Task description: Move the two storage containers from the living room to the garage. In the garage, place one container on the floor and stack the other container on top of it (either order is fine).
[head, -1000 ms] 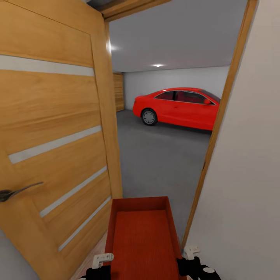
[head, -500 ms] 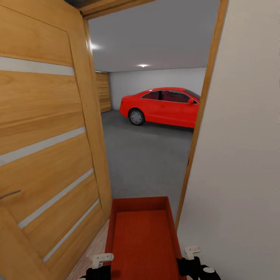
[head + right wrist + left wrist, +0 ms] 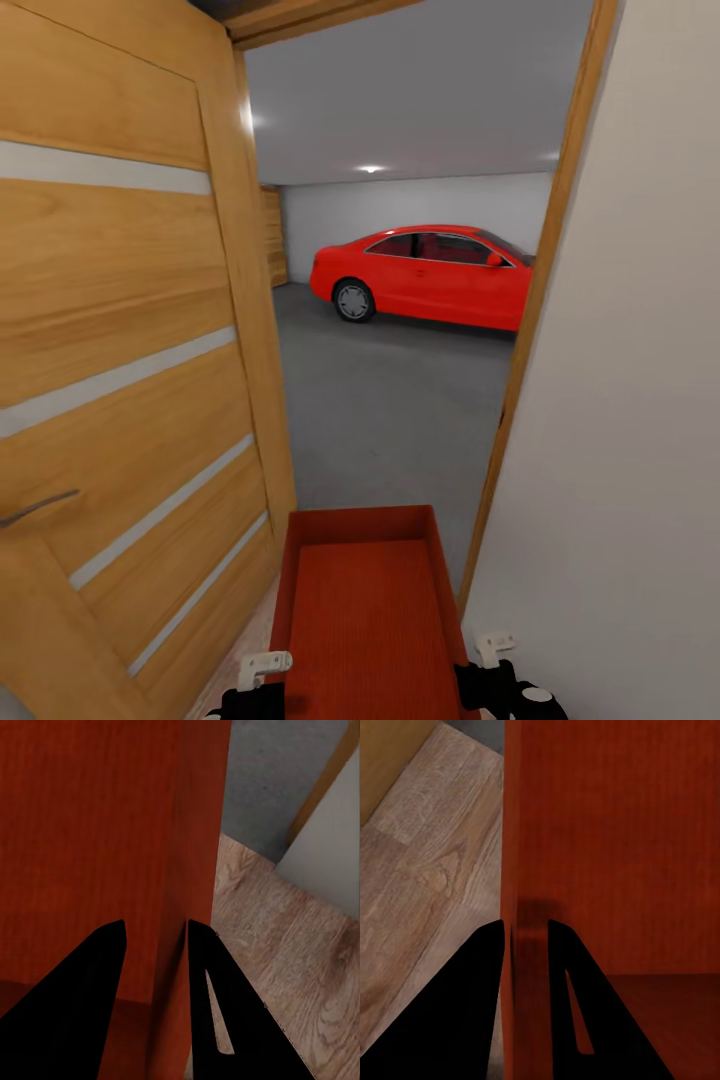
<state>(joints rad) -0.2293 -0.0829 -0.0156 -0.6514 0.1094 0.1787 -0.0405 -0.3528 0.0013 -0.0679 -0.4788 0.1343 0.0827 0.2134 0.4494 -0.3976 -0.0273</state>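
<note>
The storage container (image 3: pixel 368 610) is carried between both arms, its long axis pointing straight through the doorway toward the garage floor (image 3: pixel 400 410). The left pincer (image 3: pixel 525 934) pinches the container's left wall; the right pincer (image 3: pixel 156 934) pinches its right wall. The wooden door (image 3: pixel 130 380) stands close on the left, the white wall (image 3: pixel 620 450) close on the right.

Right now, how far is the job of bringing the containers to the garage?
Partly done. In hand: one orange-red open-topped storage container, held by left gripper and right gripper on opposite walls, is at the open light wooden door. Left: cross onto the dark grey concrete floor near the red car, set it down, stack the second container.
</note>
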